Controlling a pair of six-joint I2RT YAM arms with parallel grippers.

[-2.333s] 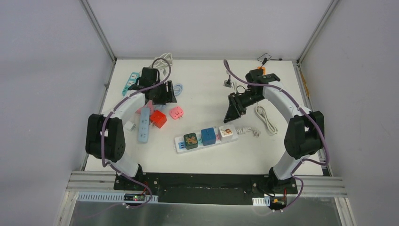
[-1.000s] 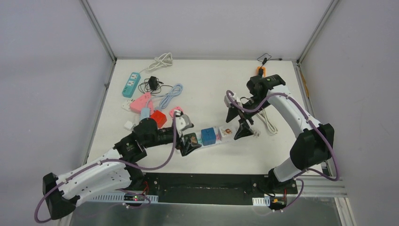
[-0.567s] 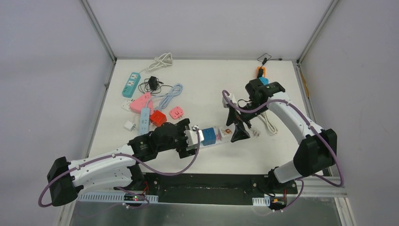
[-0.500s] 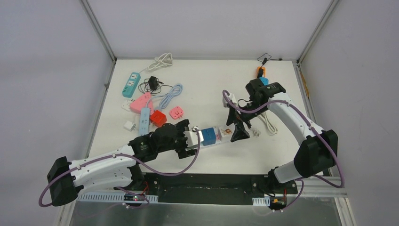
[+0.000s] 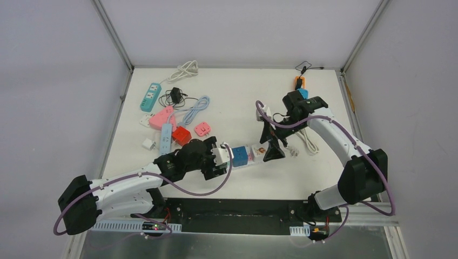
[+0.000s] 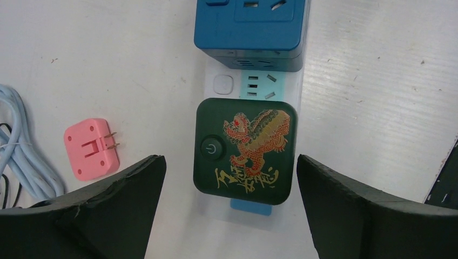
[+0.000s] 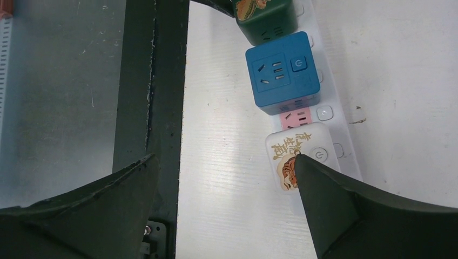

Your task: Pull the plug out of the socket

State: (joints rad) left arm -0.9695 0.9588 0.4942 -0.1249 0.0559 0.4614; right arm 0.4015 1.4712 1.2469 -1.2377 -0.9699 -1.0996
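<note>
Green dragon plug (image 6: pixel 246 152) sits in the white strip (image 6: pixel 258 85) between the spread fingers of the left claw (image 6: pixel 229 167), clear gaps at both side edges, blue cube (image 6: pixel 249 27) just beyond, then the right claw (image 7: pixel 226 157), likewise spread, one fingertip (image 7: pixel 324 189) over the white plug (image 7: pixel 286 148).

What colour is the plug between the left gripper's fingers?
The plug is dark green with a gold-and-red dragon print, clearest in the left wrist view.
</note>
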